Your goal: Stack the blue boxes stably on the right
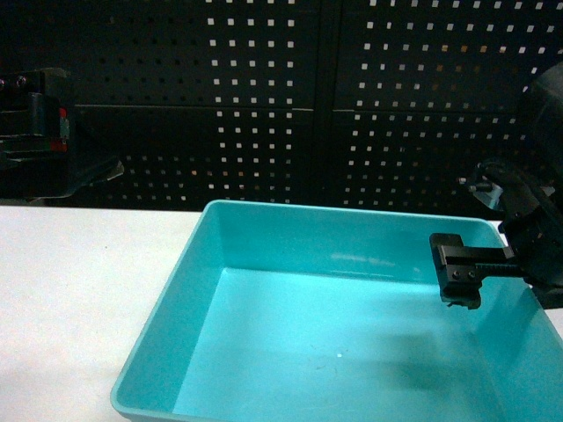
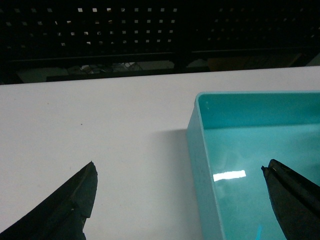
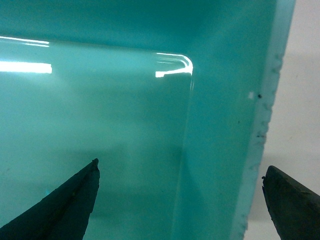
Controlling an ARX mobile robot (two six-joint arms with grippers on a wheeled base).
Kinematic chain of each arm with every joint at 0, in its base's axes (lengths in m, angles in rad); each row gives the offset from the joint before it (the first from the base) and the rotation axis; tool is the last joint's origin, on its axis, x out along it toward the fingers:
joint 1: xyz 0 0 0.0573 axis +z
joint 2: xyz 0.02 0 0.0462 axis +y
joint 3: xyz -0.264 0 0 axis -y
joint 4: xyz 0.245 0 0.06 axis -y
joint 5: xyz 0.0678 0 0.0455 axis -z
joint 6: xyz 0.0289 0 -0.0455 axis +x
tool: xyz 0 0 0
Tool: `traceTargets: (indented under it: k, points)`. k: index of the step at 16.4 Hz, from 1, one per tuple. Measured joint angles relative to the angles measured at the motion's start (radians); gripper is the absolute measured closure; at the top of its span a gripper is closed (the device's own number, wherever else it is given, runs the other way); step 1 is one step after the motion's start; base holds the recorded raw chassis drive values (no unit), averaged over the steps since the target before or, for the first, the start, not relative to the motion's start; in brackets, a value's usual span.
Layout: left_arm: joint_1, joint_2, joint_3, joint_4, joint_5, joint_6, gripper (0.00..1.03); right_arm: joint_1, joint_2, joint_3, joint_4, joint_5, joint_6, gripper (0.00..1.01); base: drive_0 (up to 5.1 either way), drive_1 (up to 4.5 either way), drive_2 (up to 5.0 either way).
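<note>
At the far left of the head view, the left arm (image 1: 40, 132) hangs dark and raised above the white surface (image 1: 70, 299), well apart from the tub; its fingers cannot be made out there. The left wrist view shows them: the left gripper (image 2: 182, 200) has its fingers spread wide, both held high and well to the left of the tub, which shows only farther off at the right of that view. Neither finger touches the tub.

The light turquoise tub (image 1: 167, 312) sits on the surface from the middle to the right edge of the head view, open side up, with tapered smooth walls and a thin rim. Behind it stands a black pegboard wall (image 1: 290, 97).

To the right, the right gripper (image 1: 459, 277) reaches over the tub's right side. In the right wrist view its fingers are also wide apart: one fingertip (image 3: 75, 200) over the tub's floor, the other outside the rim, with the tub's right wall between them and not gripped.
</note>
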Motion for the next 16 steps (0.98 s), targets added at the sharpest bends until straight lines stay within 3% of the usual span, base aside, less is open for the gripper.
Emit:
traceTargets:
  k: [6,7,14,16]
  points:
    - [0.0,0.0,0.0,0.0,-0.002,0.0,0.05,0.0,0.039,-0.012,0.011,0.003,0.0,0.03,0.0,0.0,0.0]
    - [0.0,0.0,0.0,0.0,-0.001,0.0,0.05,0.0,0.045,-0.012,0.013,0.002,0.0,0.07,0.0,0.0,0.0]
    - [0.0,0.0,0.0,0.0,-0.001,0.0,0.05,-0.001,0.058,-0.021,0.011,-0.004,0.001,0.79,0.0,0.0,0.0]
    - [0.0,0.0,0.0,0.0,-0.001,0.0,0.05,-0.006,0.057,-0.021,0.008,0.003,0.029,0.92,0.0,0.0,0.0]
